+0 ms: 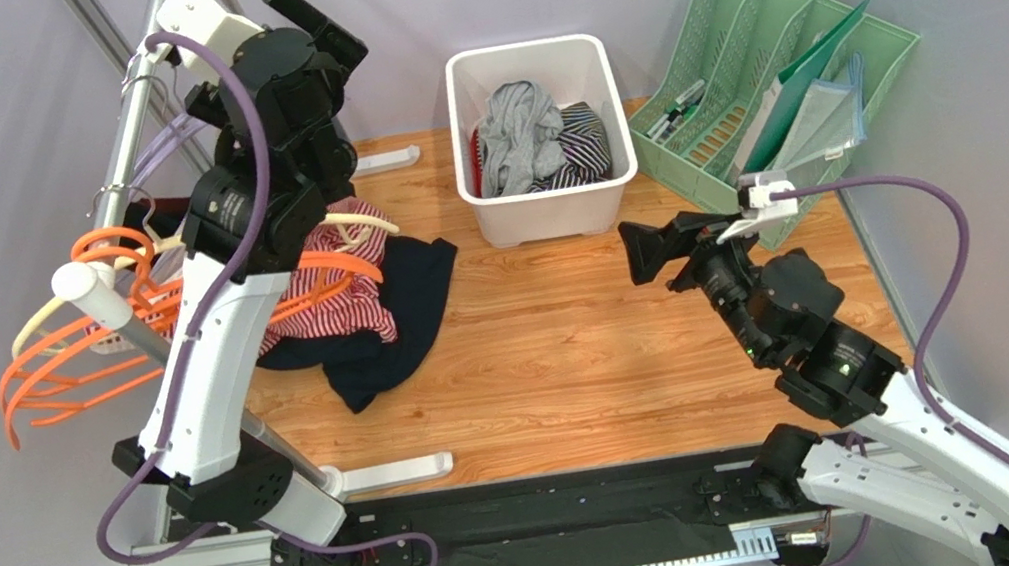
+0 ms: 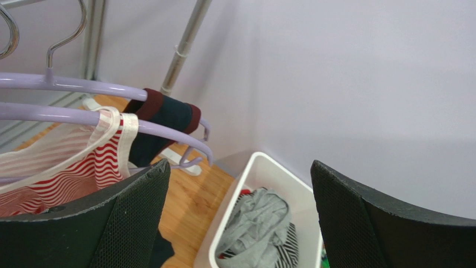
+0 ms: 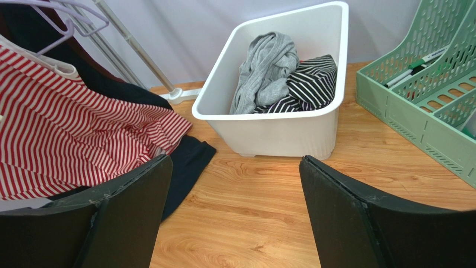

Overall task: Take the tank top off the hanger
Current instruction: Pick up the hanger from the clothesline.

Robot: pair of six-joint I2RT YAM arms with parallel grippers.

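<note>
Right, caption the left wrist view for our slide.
Open left gripper near striped tank top on lilac hanger, white bin below.

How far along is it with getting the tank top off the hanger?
Nothing looks done: the red-striped tank top hangs by its strap on the lavender hanger. In hand: the left gripper is open by that strap, holding nothing; the right gripper is open over the table. Left: grip the top and slide it off.
</note>
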